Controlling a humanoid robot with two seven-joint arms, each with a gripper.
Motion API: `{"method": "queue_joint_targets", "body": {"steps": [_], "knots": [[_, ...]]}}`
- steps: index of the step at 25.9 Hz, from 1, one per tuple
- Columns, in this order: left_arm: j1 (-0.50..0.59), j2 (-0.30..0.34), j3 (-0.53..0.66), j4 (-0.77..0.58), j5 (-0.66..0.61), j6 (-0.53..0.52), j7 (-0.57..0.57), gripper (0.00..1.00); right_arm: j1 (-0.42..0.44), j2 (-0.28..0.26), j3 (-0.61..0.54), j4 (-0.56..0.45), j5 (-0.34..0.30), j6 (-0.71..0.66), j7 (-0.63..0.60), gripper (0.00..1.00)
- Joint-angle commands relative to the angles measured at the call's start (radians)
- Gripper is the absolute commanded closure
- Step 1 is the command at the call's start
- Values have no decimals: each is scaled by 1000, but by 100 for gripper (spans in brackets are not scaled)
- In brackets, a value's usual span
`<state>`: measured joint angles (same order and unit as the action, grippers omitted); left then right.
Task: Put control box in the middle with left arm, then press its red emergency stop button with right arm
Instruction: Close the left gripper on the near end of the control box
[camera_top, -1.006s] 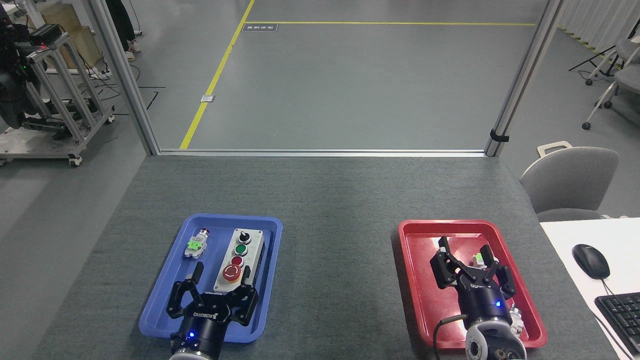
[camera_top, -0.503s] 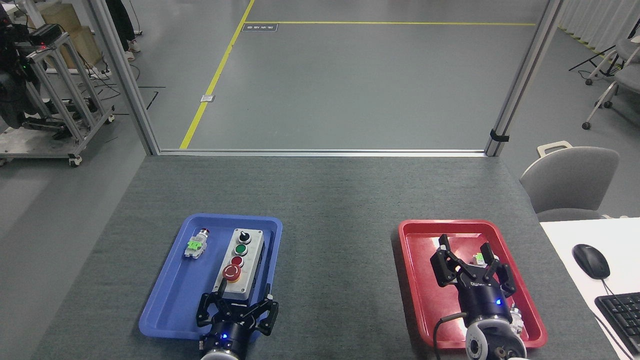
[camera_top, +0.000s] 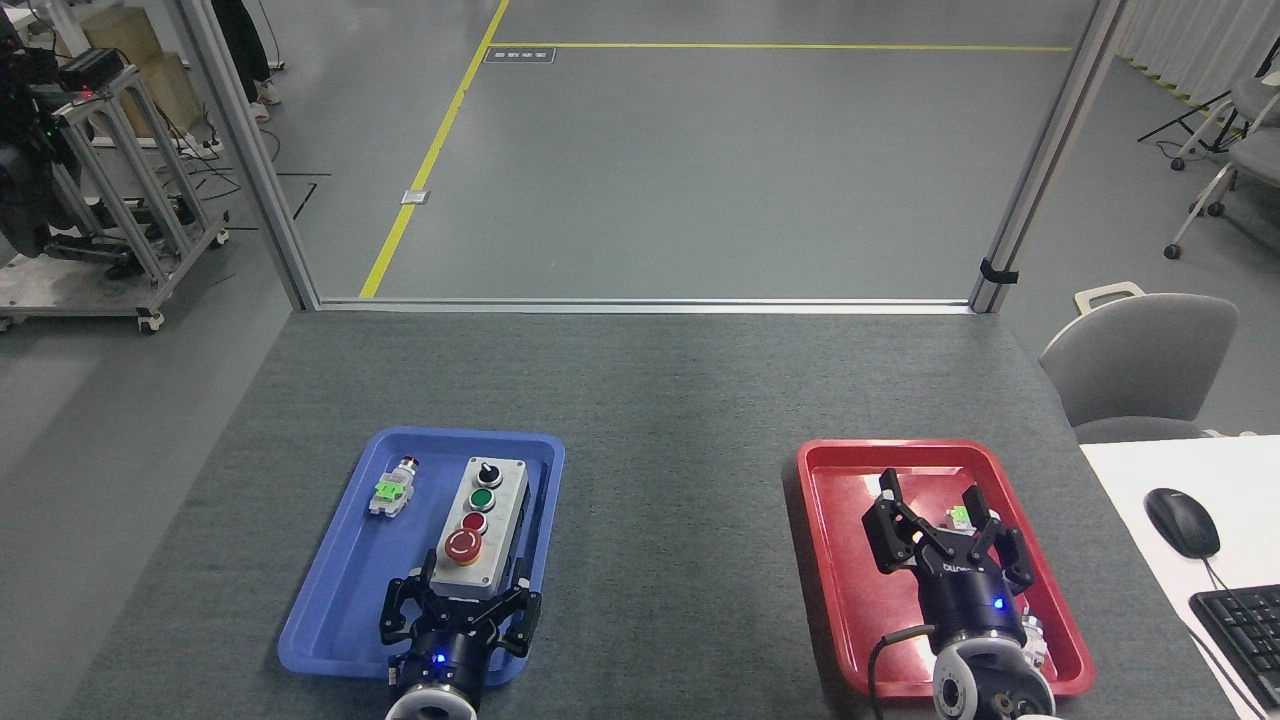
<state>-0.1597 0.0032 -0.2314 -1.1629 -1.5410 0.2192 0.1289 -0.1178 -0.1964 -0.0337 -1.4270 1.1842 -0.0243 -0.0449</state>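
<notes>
The control box lies in the right half of the blue tray, its long side running away from the robot, with the black knob at the far end, then the green button, the small red button, and the big red emergency stop button nearest the robot. Its near end sits between the spread fingers of the left end effector, which straddles that end with fingers on either side; whether the fingers touch the box cannot be told, and they look open around it rather than clamped. A blue light glows on the wrist just behind. Beside the box, in the tray's far left part and apart from it, lies a small push-button part with a green tag. The middle of the dark-grey table is the stretch of felt-like surface between the blue tray and the red tray, which sits well apart to the right. Over the red tray hangs the right end effector, fingers spread open and holding nothing, a black cable curling from its wrist; a small green-tagged part shows between its fingers. To the far right a white desk carries a mouse and a keyboard, with a grey chair behind.
</notes>
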Motion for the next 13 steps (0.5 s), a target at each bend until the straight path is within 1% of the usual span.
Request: {"method": "queue_joint_targets", "body": {"steps": [1,13], "knots": [[-29,4,1,51,2,6,5,1,0,0,0,0,0,0,0,0],[-98,4,1,180,15,8,34,1,0,2,-2,0,0,0,0,0]]}}
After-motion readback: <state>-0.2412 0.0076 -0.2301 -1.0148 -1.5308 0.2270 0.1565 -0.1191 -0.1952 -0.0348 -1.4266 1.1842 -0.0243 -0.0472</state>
